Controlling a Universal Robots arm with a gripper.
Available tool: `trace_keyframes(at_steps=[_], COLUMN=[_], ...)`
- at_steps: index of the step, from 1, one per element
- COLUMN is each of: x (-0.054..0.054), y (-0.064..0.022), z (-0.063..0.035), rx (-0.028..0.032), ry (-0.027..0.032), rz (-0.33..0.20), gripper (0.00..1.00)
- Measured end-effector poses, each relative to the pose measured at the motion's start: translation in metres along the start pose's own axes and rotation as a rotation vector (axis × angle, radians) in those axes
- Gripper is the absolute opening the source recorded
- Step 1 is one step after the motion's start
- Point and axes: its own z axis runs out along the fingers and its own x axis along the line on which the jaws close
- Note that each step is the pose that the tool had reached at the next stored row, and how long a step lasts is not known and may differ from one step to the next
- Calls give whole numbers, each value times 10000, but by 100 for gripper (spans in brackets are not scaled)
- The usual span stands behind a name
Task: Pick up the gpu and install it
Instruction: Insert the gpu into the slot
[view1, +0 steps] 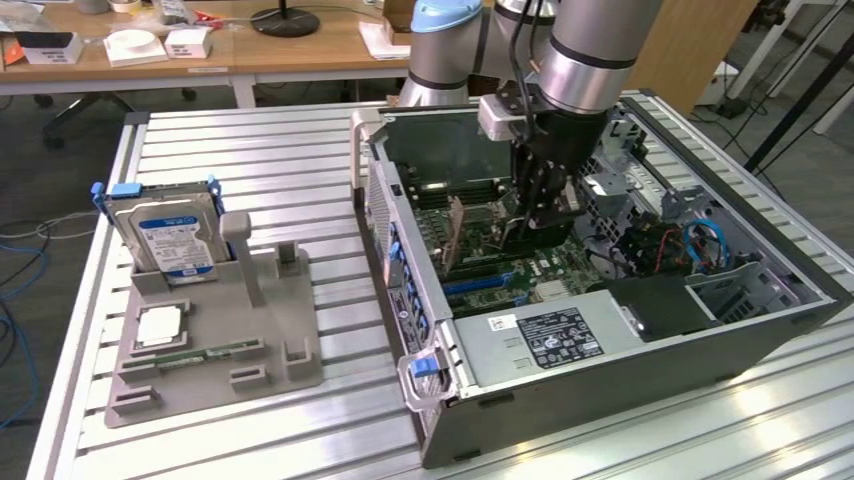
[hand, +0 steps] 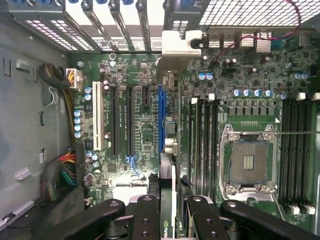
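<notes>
The gpu (hand: 166, 227) is a thin dark card seen edge-on between my fingers, with its metal bracket (hand: 180, 42) toward the case's rear slots. My gripper (hand: 170, 210) is shut on it, low inside the open computer case (view1: 747, 330). The card runs along the long blue slot (hand: 161, 115) on the motherboard; whether it sits in the slot I cannot tell. In the exterior view my gripper (view1: 545, 215) reaches down over the motherboard, and the gpu (view1: 461, 235) stands upright between its fingers, reaching toward the exterior view's left.
A grey fixture (view1: 267, 330) on the exterior view's left holds a blue-labelled hard drive (view1: 167, 235), a small chip (view1: 158, 325) and a green memory stick (view1: 200, 355). The power supply (view1: 561, 335), cables (view1: 701, 245), the bare CPU socket (hand: 247, 160) and memory slots (hand: 202, 130) crowd the case.
</notes>
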Motion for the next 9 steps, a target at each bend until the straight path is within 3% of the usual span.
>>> trace_keyframes(at_steps=[9], x=[16], y=[16], z=[102], rx=[0], ry=[-1], rz=[-1], gripper=[26])
